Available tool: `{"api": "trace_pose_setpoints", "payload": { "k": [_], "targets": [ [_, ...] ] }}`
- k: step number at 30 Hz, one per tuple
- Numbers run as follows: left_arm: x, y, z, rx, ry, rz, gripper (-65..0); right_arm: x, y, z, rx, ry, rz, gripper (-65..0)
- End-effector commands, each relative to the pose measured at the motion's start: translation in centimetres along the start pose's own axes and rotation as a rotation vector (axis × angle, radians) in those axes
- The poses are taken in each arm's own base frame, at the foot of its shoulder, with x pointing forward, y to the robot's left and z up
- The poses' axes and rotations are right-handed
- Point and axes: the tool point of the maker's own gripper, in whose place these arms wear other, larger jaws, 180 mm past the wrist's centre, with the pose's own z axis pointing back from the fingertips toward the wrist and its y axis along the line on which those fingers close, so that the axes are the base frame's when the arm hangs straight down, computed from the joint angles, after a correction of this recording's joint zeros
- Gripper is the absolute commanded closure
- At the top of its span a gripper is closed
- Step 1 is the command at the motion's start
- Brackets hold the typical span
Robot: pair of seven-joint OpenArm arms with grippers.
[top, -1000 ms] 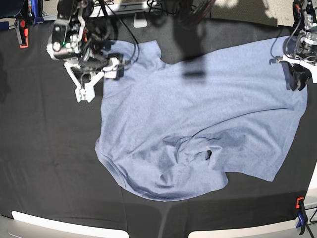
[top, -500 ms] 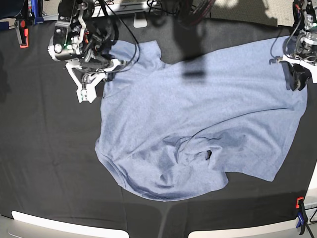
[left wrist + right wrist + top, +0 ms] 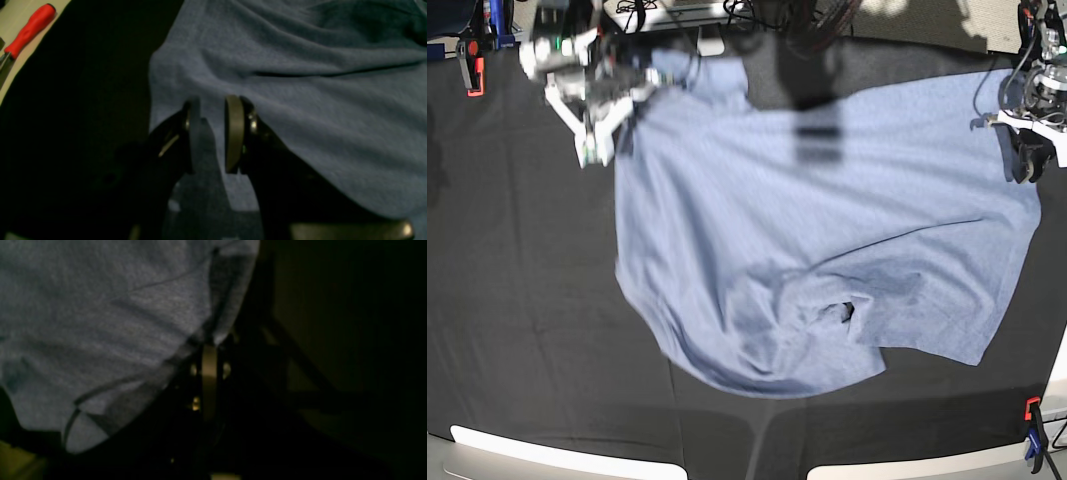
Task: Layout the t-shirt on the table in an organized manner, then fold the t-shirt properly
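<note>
Shirt (image 3: 827, 230) lies spread on desk (image 3: 517, 300), most of it flat, plain side up; no lettering seen. Landmark = shirt.

Right claw (image 3: 209, 350), at shirt's far corner on base view's left: pads pressed together, pinching shirt edge; cloth runs into the pads in the wrist view. Base view blurred there, cloth corner looks lifted off desk.

Left claw (image 3: 211, 133), at shirt's opposite far corner: pads part-spread, nothing between them. Pads hover above the cloth, gripping nothing. In base view the claw itself is clearly visible.

Red-handled clamp (image 3: 28, 28) at desk edge, well apart from shirt, beyond left claw.

Progress, as judged: layout stage, not finished. Far edge runs between the two claws. Near part of shirt bunched: creases and a dark pocket of folded cloth near the middle-low area, near hem curved and rumpled. No fold made yet.

Left to do: pull flat, smooth near hem + sleeves, then all folding.
</note>
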Motion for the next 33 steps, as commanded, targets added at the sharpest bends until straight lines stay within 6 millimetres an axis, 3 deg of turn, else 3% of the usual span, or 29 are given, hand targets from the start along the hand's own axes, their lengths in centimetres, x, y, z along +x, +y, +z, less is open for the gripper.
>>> {"api": "trace_pose_setpoints", "payload": {
  "k": [1, 9, 14, 18, 33],
  "targets": [
    [1.7, 0.2, 0.0, -0.006, -0.052, -0.013, -11.7, 0.3, -0.1, 0.8, -0.005, -0.023, 0.005, 0.0],
    [1.7, 0.2, 0.0, -0.006, -0.052, -0.013, -11.7, -0.5, 0.1, 2.2, -0.011, -0.019, 0.016, -0.2],
    [1.7, 0.2, 0.0, -0.006, -0.053, -0.013, -11.7, 1.2, 0.0, 2.0, -0.013, -0.065, 0.019, -23.2],
    [1.7, 0.2, 0.0, -0.006, -0.053, -0.013, -11.7, 2.3, -0.1, 1.8, -0.017, -0.07, 0.022, -26.1],
    [2.1, 0.2, 0.0, -0.007, -0.069, -0.013, -11.7, 12.8, -0.8, 2.7, -0.039, -0.34, 0.042, -26.1]
  ]
}}
